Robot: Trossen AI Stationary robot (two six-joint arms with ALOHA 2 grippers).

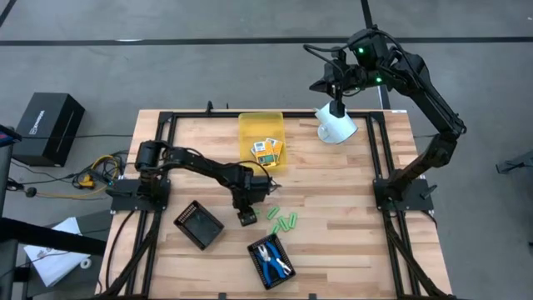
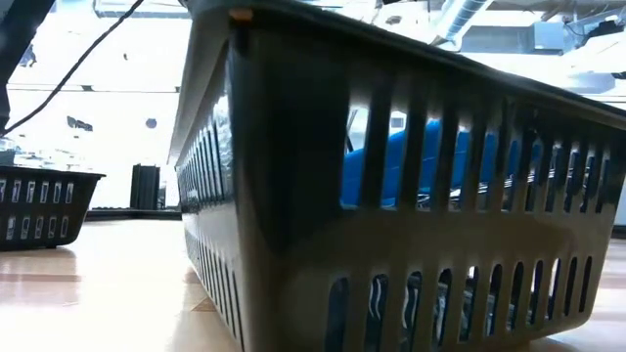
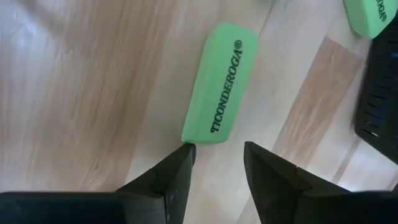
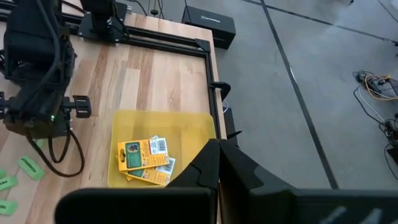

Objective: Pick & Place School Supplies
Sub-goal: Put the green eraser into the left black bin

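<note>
My left gripper [image 3: 217, 158] hangs low w/ fingers apart, nothing held, over a green Ticonderoga eraser [image 3: 221, 92] flat on the wood table [image 3: 81, 81]. Right gripper [image 4: 217, 163] closed, empty, raised beside the yellow bin [image 4: 186, 127] w/ printed boxes [image 4: 144, 160].

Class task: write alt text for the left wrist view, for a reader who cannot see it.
A light-green eraser printed with TICONDEROGA lies flat on the wooden table, just beyond the left tool, whose two dark fingers stand open and hold nothing. A second green eraser and the edge of a black tray show at the side.
</note>
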